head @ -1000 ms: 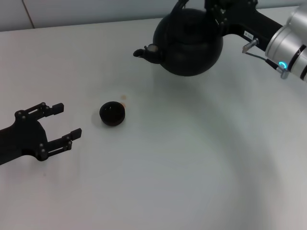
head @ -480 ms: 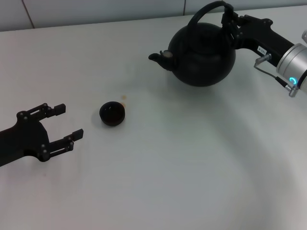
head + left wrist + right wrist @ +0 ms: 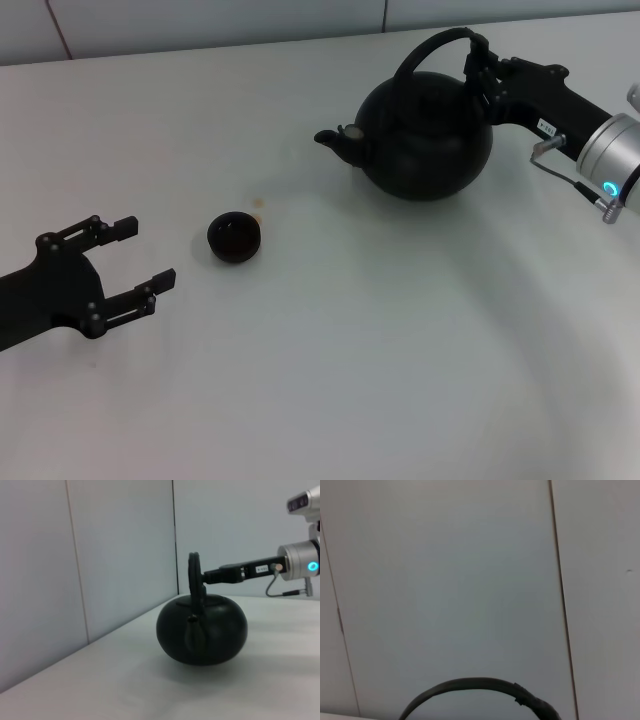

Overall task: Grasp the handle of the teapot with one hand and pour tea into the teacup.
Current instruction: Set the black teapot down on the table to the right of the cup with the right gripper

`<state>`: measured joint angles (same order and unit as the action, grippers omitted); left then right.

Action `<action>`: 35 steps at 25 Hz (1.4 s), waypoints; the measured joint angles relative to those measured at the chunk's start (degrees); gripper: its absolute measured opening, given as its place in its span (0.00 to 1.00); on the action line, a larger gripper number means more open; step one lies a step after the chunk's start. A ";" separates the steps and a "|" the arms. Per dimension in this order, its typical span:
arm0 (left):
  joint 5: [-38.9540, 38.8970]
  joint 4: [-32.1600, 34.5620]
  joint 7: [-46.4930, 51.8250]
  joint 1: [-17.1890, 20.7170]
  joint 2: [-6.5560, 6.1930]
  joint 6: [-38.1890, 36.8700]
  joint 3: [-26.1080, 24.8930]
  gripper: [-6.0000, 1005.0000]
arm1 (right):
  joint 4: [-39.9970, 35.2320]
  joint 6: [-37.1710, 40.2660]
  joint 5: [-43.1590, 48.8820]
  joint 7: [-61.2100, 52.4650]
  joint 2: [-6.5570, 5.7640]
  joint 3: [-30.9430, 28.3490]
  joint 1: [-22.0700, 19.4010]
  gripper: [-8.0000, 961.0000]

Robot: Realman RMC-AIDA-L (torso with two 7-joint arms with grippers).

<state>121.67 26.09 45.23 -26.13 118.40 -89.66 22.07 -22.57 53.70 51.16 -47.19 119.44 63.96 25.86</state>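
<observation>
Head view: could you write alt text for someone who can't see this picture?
A robot's right pincer grips the arched handle of a round black teapot at the far right of a white table, spout pointing left. A tiny black teacup sits apart, nearer the middle, and the left pincer hangs open beside it, empty.

Teapot far right over table, teacup nearer and left

The teapot (image 3: 428, 140) is held just above the table (image 3: 330, 370), spout towards the teacup (image 3: 234, 237); they are well apart
</observation>
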 joint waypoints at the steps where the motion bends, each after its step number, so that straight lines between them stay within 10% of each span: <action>1: 0.00 0.00 0.00 0.00 0.00 0.00 0.00 0.75 | 0.00 0.00 0.00 0.00 0.00 0.00 0.00 0.10; 35: -0.82 0.41 0.03 0.13 -0.18 0.13 0.29 0.75 | 2.14 -1.45 0.63 0.04 -0.16 0.62 0.63 0.14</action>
<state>120.85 26.50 45.27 -26.00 118.21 -89.53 22.35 -20.42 52.25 51.79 -47.15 119.28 64.59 26.49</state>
